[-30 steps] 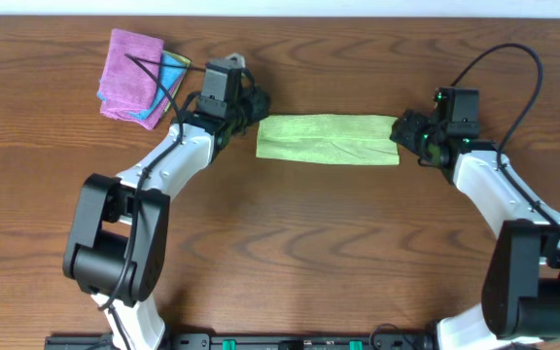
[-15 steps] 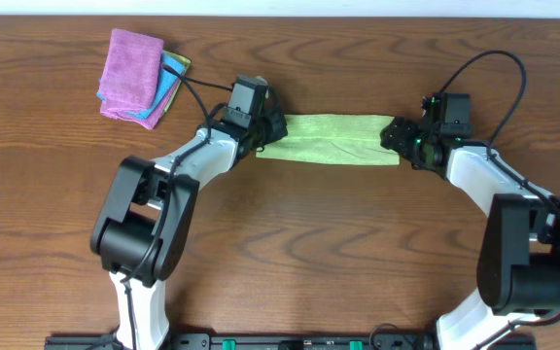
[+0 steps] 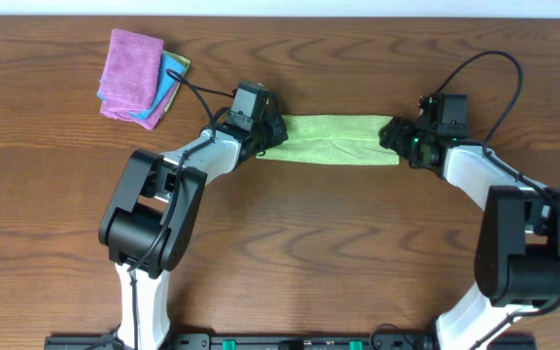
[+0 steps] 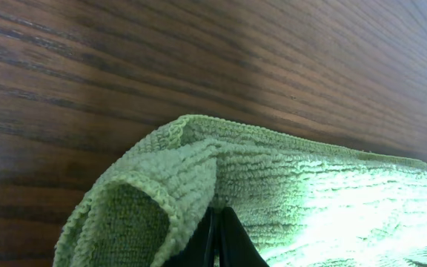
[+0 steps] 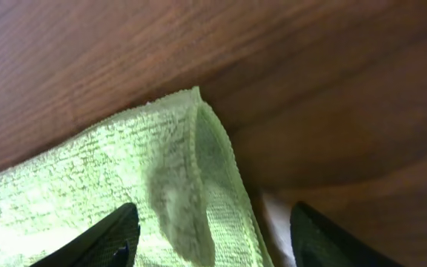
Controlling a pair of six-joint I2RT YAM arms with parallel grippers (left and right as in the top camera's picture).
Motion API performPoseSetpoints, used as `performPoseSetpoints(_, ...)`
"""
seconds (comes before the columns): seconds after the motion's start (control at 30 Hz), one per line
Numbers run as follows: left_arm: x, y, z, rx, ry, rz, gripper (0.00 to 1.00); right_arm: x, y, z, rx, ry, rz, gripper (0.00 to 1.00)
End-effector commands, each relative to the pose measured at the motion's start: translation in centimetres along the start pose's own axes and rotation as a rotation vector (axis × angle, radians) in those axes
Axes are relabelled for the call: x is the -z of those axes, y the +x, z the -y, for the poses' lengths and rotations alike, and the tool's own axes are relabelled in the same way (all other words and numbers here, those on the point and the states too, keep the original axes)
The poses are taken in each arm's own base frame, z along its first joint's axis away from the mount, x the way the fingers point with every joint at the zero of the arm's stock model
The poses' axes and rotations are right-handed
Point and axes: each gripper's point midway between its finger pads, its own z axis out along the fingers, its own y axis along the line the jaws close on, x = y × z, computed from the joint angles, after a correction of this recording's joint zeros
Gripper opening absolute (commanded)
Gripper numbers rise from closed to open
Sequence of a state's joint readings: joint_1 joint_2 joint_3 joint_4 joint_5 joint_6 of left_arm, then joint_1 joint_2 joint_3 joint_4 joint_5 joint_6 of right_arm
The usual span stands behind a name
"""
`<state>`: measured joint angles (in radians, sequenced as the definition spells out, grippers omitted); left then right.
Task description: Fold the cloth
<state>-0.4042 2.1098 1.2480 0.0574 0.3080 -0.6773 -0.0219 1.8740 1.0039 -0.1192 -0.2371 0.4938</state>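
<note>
The left tool had moved onto the cloth at upper centre, clenching its edge, while the right tool stood released, so lifting could skew it.

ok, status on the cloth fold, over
Left gripper shut on green cloth, left end. Right gripper open at right end. Cloth flat, one strip. Folded pile far left, out of the way.

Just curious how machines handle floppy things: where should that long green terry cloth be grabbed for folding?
Probably at the two short ends, coming in low from outside each. The long green terry cloth lies flat on the wooden table; only its doubled end edges lift slightly.
</note>
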Motion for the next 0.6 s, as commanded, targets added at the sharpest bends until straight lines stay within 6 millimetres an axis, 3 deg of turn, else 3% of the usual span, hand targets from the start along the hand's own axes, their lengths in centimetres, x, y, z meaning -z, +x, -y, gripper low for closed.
performPoseSetpoints(0.0,-0.6,0.2,-0.3,0.004,-0.007,-0.008,0.06,-1.0,0.5,-0.6,-0.002,-0.024,-0.023,0.63)
performPoseSetpoints(0.1,-0.6,0.2,-0.3,0.005,-0.007,-0.008,0.06,-1.8,1.1,-1.3,0.008,-0.062,-0.041,0.61)
performPoseSetpoints(0.17,-0.6,0.2,-0.3,0.005,-0.007,-0.008,0.06,-2.4,1.3,-1.5,0.010,-0.081,-0.050,0.54)
performPoseSetpoints(0.37,-0.6,0.1,-0.3,0.006,-0.008,-0.008,0.06,-2.1,0.3,-1.9,0.023,-0.094,-0.010,0.02)
performPoseSetpoints(0.57,-0.6,0.2,-0.3,0.006,-0.004,-0.011,0.06,0.8,-0.9,-3.7,0.037,-0.137,0.023,0.01)
